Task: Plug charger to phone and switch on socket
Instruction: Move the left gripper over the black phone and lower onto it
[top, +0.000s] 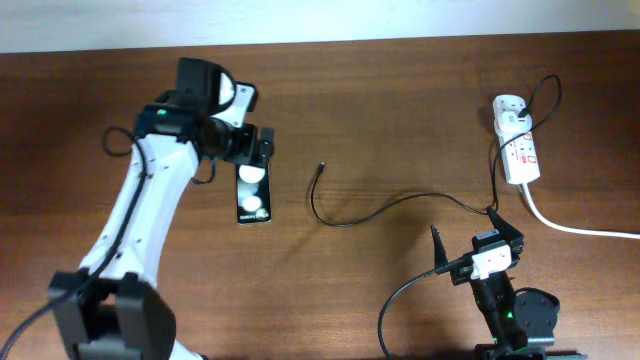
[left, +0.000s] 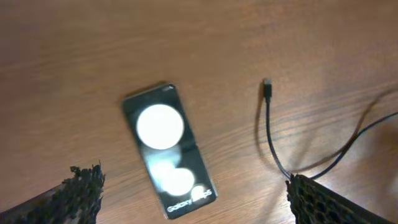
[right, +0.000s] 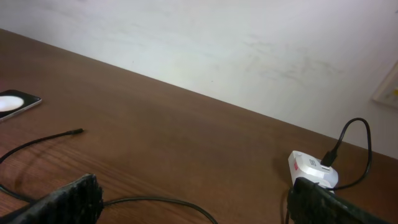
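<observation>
The black phone (top: 253, 195) lies flat on the wooden table, its screen showing two white round spots. It also shows in the left wrist view (left: 168, 149) and at the far left of the right wrist view (right: 13, 102). My left gripper (top: 250, 152) hovers open over the phone's far end, empty (left: 196, 186). The charger's thin black cable (top: 400, 200) ends in a free plug tip (top: 321, 167) (left: 266, 84) (right: 78, 131) to the right of the phone, not touching it. The cable runs right to the white socket strip (top: 518, 148) (right: 311, 169). My right gripper (top: 470, 237) (right: 193, 196) is open, high over the cable.
A thick white mains cord (top: 575, 228) leaves the strip toward the right edge. The robots' own black cable curves along the front of the table (top: 400, 295). A pale wall (right: 249, 43) borders the far table edge.
</observation>
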